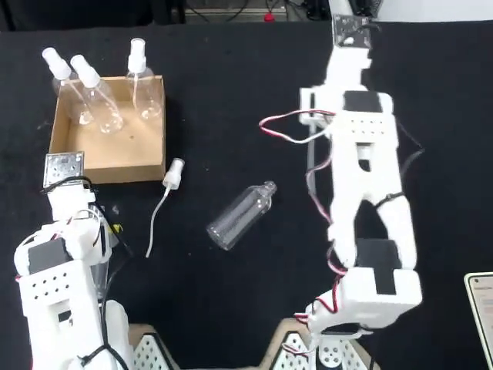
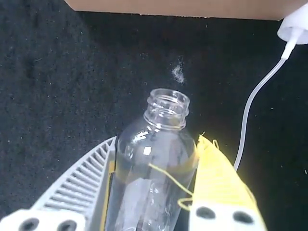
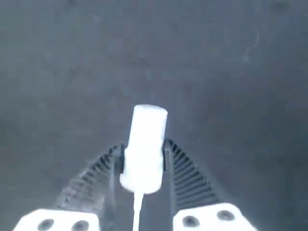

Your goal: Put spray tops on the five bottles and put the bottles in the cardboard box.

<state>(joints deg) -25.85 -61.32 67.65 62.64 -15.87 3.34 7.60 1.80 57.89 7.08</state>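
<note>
Jaws, left: clenched on an uncapped bottle [image 2: 154,163], gripped around its body, with the open neck pointing toward the cardboard box [image 2: 173,7].
Jaws, right: clenched on a spray top [image 3: 143,149] at its head, with the dip tube running back between them.
Box contents: three capped bottles [image 1: 100,100] standing inside.
Loose spray top [image 1: 173,176]: lying on the tabletop [image 1: 231,92] just beside the box's corner, tube pointing away from the box.
Loose bottle [image 1: 241,216]: uncapped and on its side, farther from the box than the loose top.
Arms: left arm [image 1: 54,285] is near the box; right arm [image 1: 362,193] is well apart from it.
Step in hand (judged): joining the held top to the held bottle.
Method (advice): hold the bottle steady, feed the tube tip into the neck first, line up the two axes, then press the collar down squarely.
High view adds: the bottle count in the box and the layout of the loose parts.
Wrist views add: each grip up close, the bare neck rim, and the tube's line.
</note>
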